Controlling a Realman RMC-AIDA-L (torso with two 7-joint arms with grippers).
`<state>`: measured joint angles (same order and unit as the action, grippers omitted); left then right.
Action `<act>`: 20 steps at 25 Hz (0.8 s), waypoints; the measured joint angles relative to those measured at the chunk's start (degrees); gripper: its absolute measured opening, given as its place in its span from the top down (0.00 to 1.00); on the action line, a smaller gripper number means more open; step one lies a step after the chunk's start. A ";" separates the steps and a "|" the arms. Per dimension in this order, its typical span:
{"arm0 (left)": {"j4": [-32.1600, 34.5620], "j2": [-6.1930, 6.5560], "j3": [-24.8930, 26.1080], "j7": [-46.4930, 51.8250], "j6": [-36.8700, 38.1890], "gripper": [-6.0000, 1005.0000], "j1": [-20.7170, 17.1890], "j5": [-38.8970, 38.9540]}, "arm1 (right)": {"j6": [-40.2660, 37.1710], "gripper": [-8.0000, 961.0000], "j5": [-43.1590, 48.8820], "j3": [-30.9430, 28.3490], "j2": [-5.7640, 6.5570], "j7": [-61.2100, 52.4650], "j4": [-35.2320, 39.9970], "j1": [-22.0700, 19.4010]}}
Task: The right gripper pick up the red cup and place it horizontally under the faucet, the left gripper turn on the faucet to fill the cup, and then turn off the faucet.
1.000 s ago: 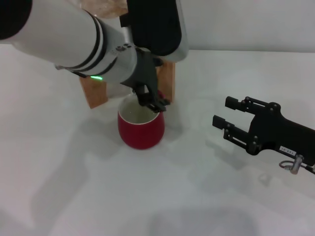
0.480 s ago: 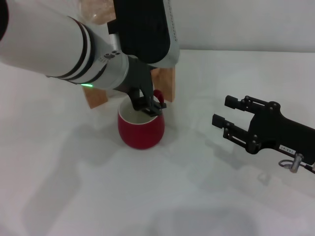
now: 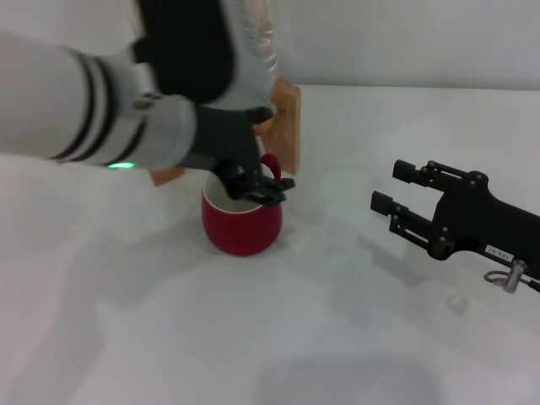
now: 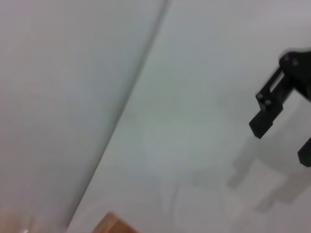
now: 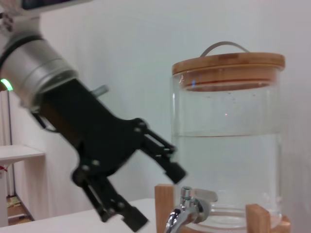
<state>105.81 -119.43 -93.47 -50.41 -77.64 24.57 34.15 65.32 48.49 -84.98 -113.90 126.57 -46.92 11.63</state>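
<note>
The red cup [image 3: 242,223] stands upright on the white table, its off-white inside showing. My left gripper [image 3: 257,186] hovers just over the cup's far rim; the right wrist view shows the left gripper [image 5: 158,198] open and empty, beside the chrome faucet [image 5: 182,209] and apart from its lever. The faucet sits at the foot of the clear water jar [image 5: 227,141]; in the head view my left arm hides it. My right gripper [image 3: 390,186] is open and empty above the table, well right of the cup. It also shows in the left wrist view [image 4: 282,141].
The jar has a wooden lid [image 5: 228,65] and rests on a wooden stand [image 3: 288,126] behind the cup. My bulky left arm [image 3: 101,110] fills the upper left of the head view. The white table [image 3: 253,337] runs to a pale wall.
My left arm has swung to the left and its gripper has shifted slightly over the cup's rim. The right gripper has drifted a little to the right. The cup has not moved.
</note>
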 joint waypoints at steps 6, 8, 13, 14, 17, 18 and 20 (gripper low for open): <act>0.87 -0.01 7.25 0.61 1.86 0.12 -8.19 12.37 | 0.05 0.45 0.03 -0.42 -0.04 -0.09 0.16 0.11; -0.99 0.04 10.73 0.05 2.03 0.12 -11.08 19.45 | 0.05 0.45 0.02 -0.43 -0.12 -0.10 0.35 0.20; -7.74 0.08 17.04 -2.31 2.19 0.12 -15.35 33.43 | -0.01 0.45 -0.22 -0.63 -0.32 -0.10 0.84 0.14; -10.12 0.10 18.63 -3.70 1.90 0.12 -15.99 37.04 | -0.01 0.45 -0.23 -0.80 -0.41 -0.10 0.90 0.06; -18.75 0.30 24.68 -8.44 -0.61 0.12 -17.11 47.63 | 0.01 0.45 -0.32 -1.13 -0.56 -0.11 1.27 -0.13; -22.67 0.38 27.70 -10.07 -2.36 0.12 -17.04 50.44 | 0.03 0.45 -0.36 -1.16 -0.55 -0.24 1.38 -0.14; -30.21 0.42 33.39 -12.75 -5.62 0.12 -15.88 54.13 | 0.05 0.45 -0.38 -1.15 -0.56 -0.85 1.49 -0.07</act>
<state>75.60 -119.01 -60.08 -63.15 -83.26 8.69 88.27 65.36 48.11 -86.13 -114.45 125.72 -45.42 11.56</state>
